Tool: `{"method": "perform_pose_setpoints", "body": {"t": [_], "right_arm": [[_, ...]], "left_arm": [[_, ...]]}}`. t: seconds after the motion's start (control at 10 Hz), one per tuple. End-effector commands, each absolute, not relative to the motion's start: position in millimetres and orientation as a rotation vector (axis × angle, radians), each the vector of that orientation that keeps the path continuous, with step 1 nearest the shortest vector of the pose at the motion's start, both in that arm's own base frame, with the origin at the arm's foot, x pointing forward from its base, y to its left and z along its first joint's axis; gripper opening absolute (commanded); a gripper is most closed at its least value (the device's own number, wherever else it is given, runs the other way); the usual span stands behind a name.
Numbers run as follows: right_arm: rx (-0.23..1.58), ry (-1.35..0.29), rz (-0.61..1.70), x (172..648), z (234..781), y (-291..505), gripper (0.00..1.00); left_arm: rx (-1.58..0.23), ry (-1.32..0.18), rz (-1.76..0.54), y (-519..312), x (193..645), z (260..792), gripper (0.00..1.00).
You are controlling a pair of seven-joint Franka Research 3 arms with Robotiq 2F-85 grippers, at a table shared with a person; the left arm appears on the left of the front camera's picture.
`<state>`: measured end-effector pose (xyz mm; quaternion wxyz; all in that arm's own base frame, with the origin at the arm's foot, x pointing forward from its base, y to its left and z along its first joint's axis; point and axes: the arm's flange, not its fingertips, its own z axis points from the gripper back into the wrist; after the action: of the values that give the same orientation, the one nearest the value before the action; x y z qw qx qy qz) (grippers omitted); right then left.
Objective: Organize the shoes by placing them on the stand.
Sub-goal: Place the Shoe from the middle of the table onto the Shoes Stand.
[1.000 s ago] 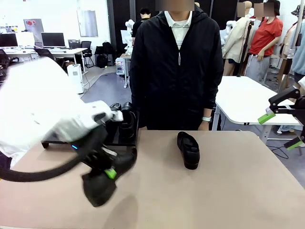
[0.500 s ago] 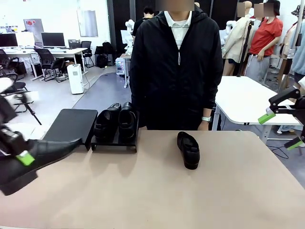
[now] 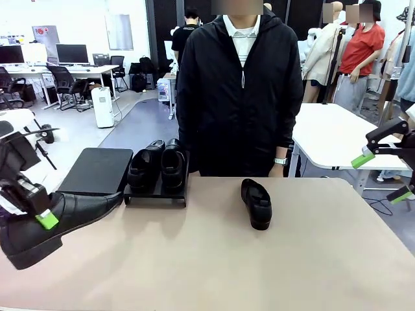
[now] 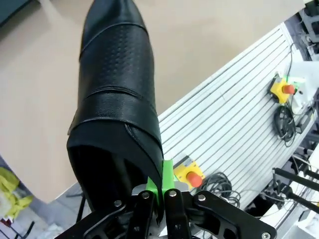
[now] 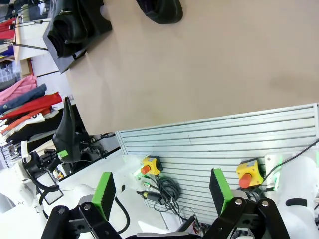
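1. Shoes, four alike in black leather, sit at the left and middle of the table (image 3: 292, 259). One is gripped, two are on the stand, and one lies alone.
2. The held shoe (image 3: 71, 217) is at the near left edge of the table, tilted with its toe raised and pointing right and far toward the stand. Its sole is clear of the table.
3. The left gripper (image 3: 45, 219) is clamped on the held shoe's side rim. In the left wrist view its fingers (image 4: 167, 174) pinch the side wall of the shoe (image 4: 117, 99) beside the opening, with the toe stretching away over the table (image 4: 199, 50).
4. The stand is two low black platforms side by side at the far left of the table. The left platform (image 3: 98, 170) lies just beyond the held shoe's toe.
5. The right platform (image 3: 155, 197) carries a pair of shoes (image 3: 159, 165), side by side and touching, toes toward the far side.
6. A lone shoe (image 3: 257, 203) lies on the table to the right of the stand, well apart from it, toe toward the far side. It is in front of the person (image 3: 240, 91) standing at the far edge.
7. The right gripper (image 3: 382, 176) hangs raised off the right side of the table. Its green-padded fingers are spread wide with nothing between them, as the right wrist view (image 5: 162, 191) also shows.
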<state>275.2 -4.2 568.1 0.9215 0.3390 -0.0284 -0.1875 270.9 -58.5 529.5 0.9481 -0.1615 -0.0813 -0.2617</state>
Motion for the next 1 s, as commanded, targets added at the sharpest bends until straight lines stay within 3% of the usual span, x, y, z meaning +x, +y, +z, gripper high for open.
{"method": "perform_pose_setpoints", "body": {"t": [0.0, 0.4, 0.6, 0.9], "right_arm": [[0.722, -0.063, -0.364, 277.5, 571.6, -4.7, 1.00], [0.722, -0.063, -0.364, 277.5, 571.6, -4.7, 1.00], [0.722, -0.063, -0.364, 277.5, 571.6, -4.7, 1.00], [0.722, -0.063, -0.364, 277.5, 571.6, -4.7, 1.00]], "left_arm": [[-0.334, -0.167, -0.524, -54.1, 271.8, 529.4, 0.00], [-0.294, -0.390, -0.254, 53.5, 465.2, 539.3, 0.00], [-0.247, -0.560, -0.274, 51.2, 518.2, 519.2, 0.00], [-0.167, -0.663, -0.254, 47.7, 562.2, 499.3, 0.00]]}}
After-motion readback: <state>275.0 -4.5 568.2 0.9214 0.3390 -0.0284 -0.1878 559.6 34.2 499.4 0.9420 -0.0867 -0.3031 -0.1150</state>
